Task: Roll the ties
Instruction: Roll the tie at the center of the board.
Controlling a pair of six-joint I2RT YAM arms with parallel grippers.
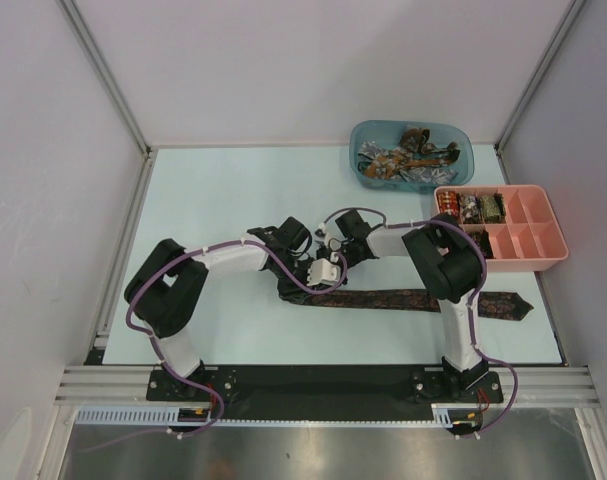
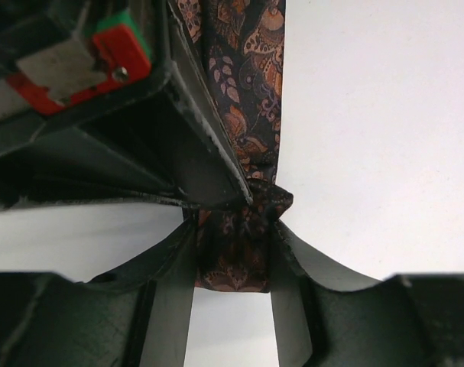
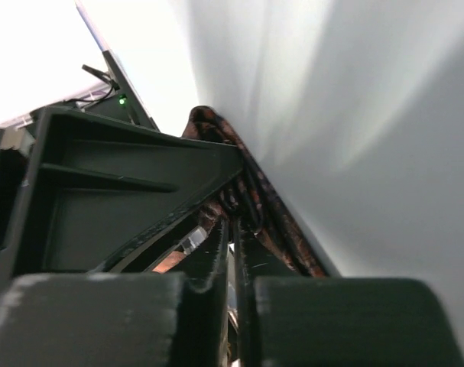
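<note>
A dark brown patterned tie (image 1: 423,300) lies across the near table, its pointed end at the right. Its left end is folded into a small roll (image 2: 235,264). My left gripper (image 1: 321,272) straddles that roll, and in the left wrist view its fingers (image 2: 176,267) press both edges of it. My right gripper (image 1: 333,250) reaches in from behind. Its jaws stand almost together in the right wrist view, the tips (image 3: 234,218) pinching bunched fabric of the tie (image 3: 216,126). The left gripper (image 2: 235,229) holds the roll just below that pinch.
A blue tub (image 1: 458,172) with several loose ties stands at the back right. Beside it is a pink compartment tray (image 1: 543,262), some of its cells holding rolled ties. White walls and metal rails close in the table.
</note>
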